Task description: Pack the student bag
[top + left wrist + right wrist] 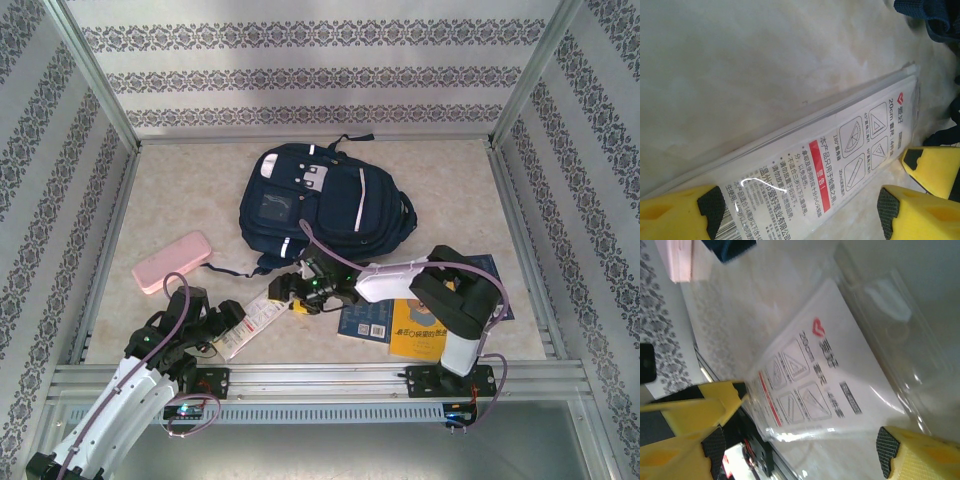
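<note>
Damask-striped walls (300, 75), pale marbled tabletop (180, 200)

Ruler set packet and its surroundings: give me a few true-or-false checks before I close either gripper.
1. The ruler set packet lies on the table, outside the student bag. True.
2. The left gripper is shut on the packet. False: its jaws are open, one finger on either side of the packet.
3. The pink pencil case lies on the table, left of the bag. True.
4. The right gripper holds a book. False: it is open over the packet and holds nothing.
5. The books are inside the bag. False: they lie on the table by the right arm.
</note>
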You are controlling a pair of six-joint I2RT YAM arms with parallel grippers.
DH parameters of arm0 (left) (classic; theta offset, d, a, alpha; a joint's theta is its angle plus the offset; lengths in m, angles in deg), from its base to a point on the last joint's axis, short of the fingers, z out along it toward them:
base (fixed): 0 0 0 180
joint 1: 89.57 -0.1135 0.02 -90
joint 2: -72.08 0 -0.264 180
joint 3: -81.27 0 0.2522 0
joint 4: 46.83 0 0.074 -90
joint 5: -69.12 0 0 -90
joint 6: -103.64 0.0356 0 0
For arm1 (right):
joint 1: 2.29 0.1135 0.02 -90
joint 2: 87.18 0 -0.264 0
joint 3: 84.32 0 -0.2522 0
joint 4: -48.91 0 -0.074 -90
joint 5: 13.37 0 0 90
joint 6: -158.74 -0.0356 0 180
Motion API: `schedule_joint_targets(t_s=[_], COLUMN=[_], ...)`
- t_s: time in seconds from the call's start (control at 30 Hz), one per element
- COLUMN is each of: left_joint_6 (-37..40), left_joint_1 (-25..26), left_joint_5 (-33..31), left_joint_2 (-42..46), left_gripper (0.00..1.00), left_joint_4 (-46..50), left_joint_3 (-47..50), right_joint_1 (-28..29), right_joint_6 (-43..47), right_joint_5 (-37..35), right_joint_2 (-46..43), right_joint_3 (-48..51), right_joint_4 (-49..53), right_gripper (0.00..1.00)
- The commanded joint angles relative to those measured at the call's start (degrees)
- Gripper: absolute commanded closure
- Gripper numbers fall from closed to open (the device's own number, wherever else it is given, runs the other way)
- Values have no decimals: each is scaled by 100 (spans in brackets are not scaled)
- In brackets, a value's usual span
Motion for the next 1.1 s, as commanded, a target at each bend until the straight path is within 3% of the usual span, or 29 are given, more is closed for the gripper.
schedule_joint_targets(t_s=[0.0,0.2,0.33,0.6,0.87,1.07], left_joint_6=[105,1,164,414,710,830], left_joint_1=[-53,-45,-49,-50,-52,-43], left_joint_5=[176,294,207,-248,-864,-547], left_joint_2=[-11,80,-39,-1230,-2208,-2431], left_gripper=[17,18,15,12,10,10], left_joint_4=[-37,-174,-167,-558,-905,-1367], left_joint_3=[547,533,136,-476,-964,-1109], right_joint_1=[-32,-24,19,405,430,585], right_joint_6=[-612,-814,-545,-56,-458,-1291], right_joint_5=[-350,-588,-911,-1148,-724,-925], right_joint_2=[230,343,-70,-1065,-1115,-652], right_joint_3=[21,-203,-149,245,464,356], right_joint_4=[-701,-788,-160,1435,1422,673], right_gripper=[21,21,22,22,21,23])
